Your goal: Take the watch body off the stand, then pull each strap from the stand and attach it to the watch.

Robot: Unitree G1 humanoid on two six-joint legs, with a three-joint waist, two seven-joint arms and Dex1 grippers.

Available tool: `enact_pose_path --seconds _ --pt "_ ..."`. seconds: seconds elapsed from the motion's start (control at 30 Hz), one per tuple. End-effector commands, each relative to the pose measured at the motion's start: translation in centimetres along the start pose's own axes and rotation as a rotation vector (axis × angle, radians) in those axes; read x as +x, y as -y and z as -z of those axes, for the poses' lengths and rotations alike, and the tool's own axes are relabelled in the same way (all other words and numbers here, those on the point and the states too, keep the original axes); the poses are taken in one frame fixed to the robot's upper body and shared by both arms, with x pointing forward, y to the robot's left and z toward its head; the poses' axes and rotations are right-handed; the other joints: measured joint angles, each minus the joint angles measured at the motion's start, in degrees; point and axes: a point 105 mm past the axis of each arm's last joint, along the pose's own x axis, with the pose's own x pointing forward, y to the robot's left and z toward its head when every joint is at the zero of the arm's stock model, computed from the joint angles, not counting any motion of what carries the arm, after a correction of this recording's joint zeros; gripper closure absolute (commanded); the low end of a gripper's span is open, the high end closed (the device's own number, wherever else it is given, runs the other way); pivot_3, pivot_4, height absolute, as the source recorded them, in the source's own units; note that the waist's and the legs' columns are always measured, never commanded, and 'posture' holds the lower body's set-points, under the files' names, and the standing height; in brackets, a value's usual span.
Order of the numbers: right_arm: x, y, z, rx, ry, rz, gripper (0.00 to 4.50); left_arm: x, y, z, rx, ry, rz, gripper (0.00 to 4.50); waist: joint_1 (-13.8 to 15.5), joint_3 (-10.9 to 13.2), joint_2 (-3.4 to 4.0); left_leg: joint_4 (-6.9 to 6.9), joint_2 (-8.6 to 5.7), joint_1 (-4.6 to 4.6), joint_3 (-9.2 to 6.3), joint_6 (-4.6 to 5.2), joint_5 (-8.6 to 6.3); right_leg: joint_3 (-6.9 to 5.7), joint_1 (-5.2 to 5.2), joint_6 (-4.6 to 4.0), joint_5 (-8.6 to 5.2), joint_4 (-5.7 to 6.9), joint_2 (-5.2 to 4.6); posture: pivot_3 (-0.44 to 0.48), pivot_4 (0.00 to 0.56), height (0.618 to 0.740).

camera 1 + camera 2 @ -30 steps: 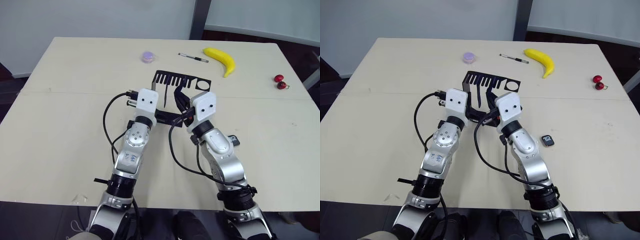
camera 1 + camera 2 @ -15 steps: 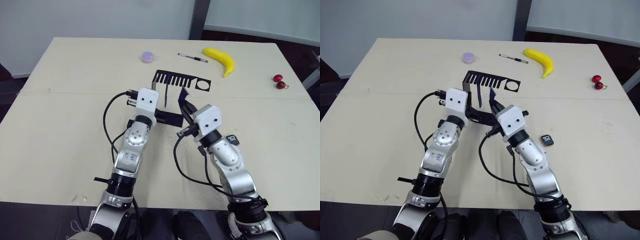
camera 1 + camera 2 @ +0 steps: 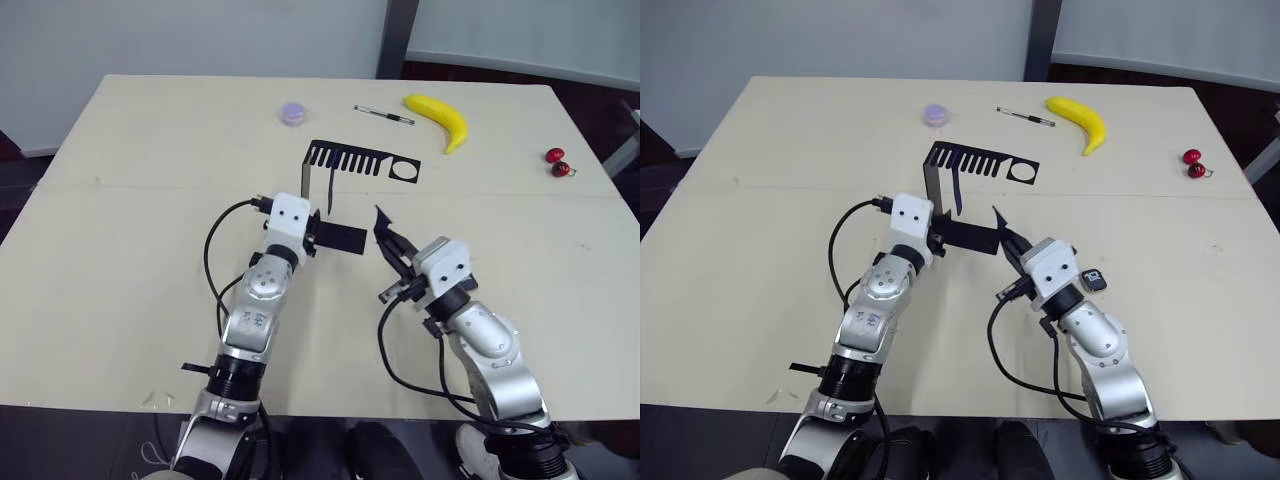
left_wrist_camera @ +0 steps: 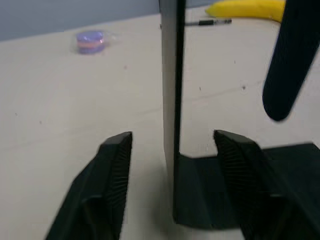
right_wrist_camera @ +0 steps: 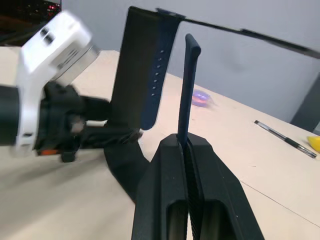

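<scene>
The black stand [image 3: 361, 160] is upright mid-table, its foot [image 3: 342, 238] toward me. One dark strap [image 3: 329, 196] hangs from its top arm, also the strap [image 4: 289, 65] in the left wrist view. My left gripper [image 4: 172, 145] is open, its fingers [image 4: 114, 172] on either side of the stand's upright [image 4: 172, 95], apart from it. My right gripper [image 5: 185, 142] is shut on the other strap [image 5: 187, 85], held clear of the stand and to its right, as the strap [image 3: 384, 226] stands in the head view. The watch body [image 3: 1095, 280] lies on the table right of that gripper.
At the table's far side lie a banana [image 3: 441, 120], a thin pen [image 3: 386, 115] and a small purple round thing [image 3: 293, 113]. Two red cherries [image 3: 559, 164] sit near the right edge. A seam [image 3: 120, 186] crosses the table behind the stand.
My right gripper has pulled a strap off the stand, back toward me and to the right. My left gripper has opened, let go of the stand's upright and moved down a little.
</scene>
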Motion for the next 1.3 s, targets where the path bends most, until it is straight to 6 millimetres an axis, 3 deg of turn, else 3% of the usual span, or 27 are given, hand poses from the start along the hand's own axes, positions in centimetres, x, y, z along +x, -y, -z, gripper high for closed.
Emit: enact_pose_path --seconds 0.03,0.13,0.27,0.37,0.5,0.63,0.73,0.87,0.97,1.0,1.3 --pt "-0.5 1.0 -0.6 0.041 0.03 -0.053 4.5 -1.8 -0.6 -1.6 -0.009 0.069 0.067 0.07 0.0 0.0 0.0 0.0 0.02 0.0 0.0 0.0 0.0 0.0 0.0 0.0 0.0 0.0 0.01 0.0 0.15 0.74" --pt "-0.8 1.5 -0.5 0.078 0.017 -0.1 4.5 -3.4 -1.7 -1.5 -0.01 0.072 0.12 0.07 0.0 0.0 0.0 0.0 0.02 0.03 0.02 0.0 0.0 0.06 0.01 0.0 0.0 0.01 0.01 0.0 0.15 0.74" --pt "-1.5 1.3 -0.7 0.205 -0.017 -0.232 4.5 -7.0 -5.4 -2.3 -0.125 0.132 0.304 0.07 -0.2 0.0 -0.01 -0.03 0.04 0.04 0.02 0.0 0.0 0.08 -0.01 0.0 0.0 -0.01 0.04 0.0 0.15 0.74" --pt "-2.0 -0.1 -1.0 0.36 -0.052 -0.36 4.5 -9.2 -5.8 -3.7 -0.228 0.138 0.569 0.07 -0.1 0.0 -0.02 -0.02 0.05 0.04 -0.03 0.0 0.0 0.01 -0.01 0.0 0.0 0.03 0.01 0.0 0.15 0.74" --pt "-1.6 -2.3 -2.9 0.574 -0.051 -0.519 4.5 -10.5 -6.4 -5.6 -0.345 0.097 0.783 0.07 0.1 0.0 -0.06 0.07 -0.03 0.04 -0.21 0.0 -0.01 0.0 0.07 0.0 0.0 -0.01 -0.06 0.0 0.15 0.74" --pt "-0.7 -5.2 -5.8 0.759 -0.011 -0.687 4.5 -10.6 -4.3 -7.8 -0.472 0.096 0.961 0.07 0.0 0.0 -0.06 0.07 -0.05 0.01 -0.38 -0.02 -0.02 -0.11 0.18 0.0 0.0 -0.34 -0.07 0.0 0.15 0.74" --pt "0.0 -6.4 -6.5 0.826 0.002 -0.722 4.5 -10.7 -2.4 -8.4 -0.562 0.083 1.054 0.07 -0.1 0.0 -0.06 0.06 -0.04 -0.02 -0.53 -0.02 -0.02 -0.17 0.17 0.0 0.0 -0.33 -0.03 0.0 0.15 0.74" --pt "0.6 -6.6 -6.6 0.864 -0.018 -0.733 4.5 -11.6 -1.1 -9.4 -0.64 0.091 1.166 0.07 -0.6 0.0 -0.06 0.28 -0.04 -0.59 -0.69 -0.01 -0.02 -0.21 -0.15 0.0 0.0 -0.21 0.02 0.0 0.15 0.74" --pt "0.6 -6.8 -6.5 0.848 -0.04 -0.762 4.5 -11.7 -0.5 -8.9 -0.647 0.06 1.18 0.83 -1.1 0.0 -0.06 0.33 -0.05 -0.63 -0.73 -0.01 -0.02 -0.27 -0.17 0.0 0.0 -0.18 0.0 0.0 0.15 0.74" --pt "0.6 -6.9 -6.5 0.848 -0.042 -0.765 4.5 -11.8 -0.3 -8.9 -0.654 0.051 1.194 1.3 -1.3 0.0 -0.06 0.32 -0.05 -0.63 -0.76 -0.01 -0.02 -0.3 -0.15 0.0 0.0 -0.19 0.01 0.0 0.15 0.74" --pt "0.6 -7.7 -6.3 0.852 -0.054 -0.786 4.5 -11.7 0.3 -9.3 -0.694 0.075 1.217 1.3 -1.4 0.0 -0.06 0.31 -0.05 -0.64 -0.82 -0.01 -0.01 -0.38 -0.1 0.0 0.0 -0.26 0.02 0.0 0.15 0.74"
